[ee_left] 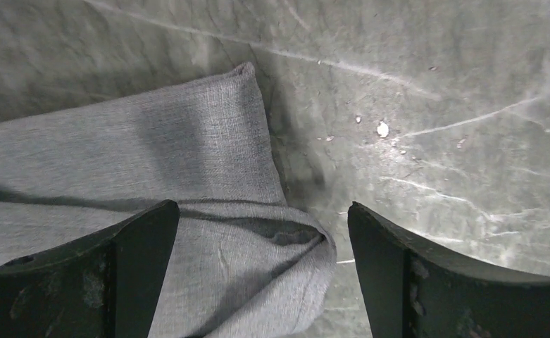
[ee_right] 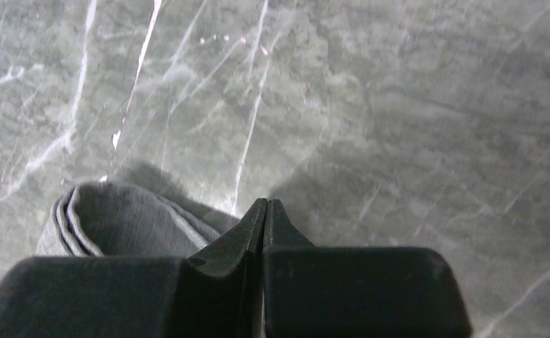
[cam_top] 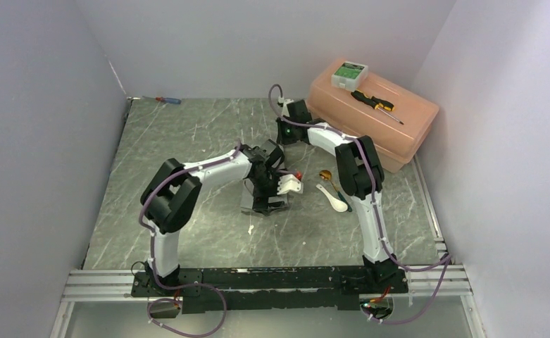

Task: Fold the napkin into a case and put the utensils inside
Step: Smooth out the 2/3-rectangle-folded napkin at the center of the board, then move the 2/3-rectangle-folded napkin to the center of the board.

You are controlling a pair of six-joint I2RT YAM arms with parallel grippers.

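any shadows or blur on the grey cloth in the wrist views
left wrist view: soft grey cloth napkin is sharp, weave visible, a dark shadow band crossing it; right wrist view: its folded edge looks softer, shadow on the grey-green marbled table ahead of the shut right pincer

Robot lab cell, white partition walls [cam_top: 46,141]

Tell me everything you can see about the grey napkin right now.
The napkin is plain grey woven cloth, soft and lightly creased. It lies on the grey marbled table, folded into several layers: one pointed corner shows, a rounded fold bulges at its end, and the right wrist view shows stacked edges. The open left gripper hangs above that fold, not gripping. The shut right gripper sits beside the layered edge; contact cannot be told. From above, the left arm mostly hides it.
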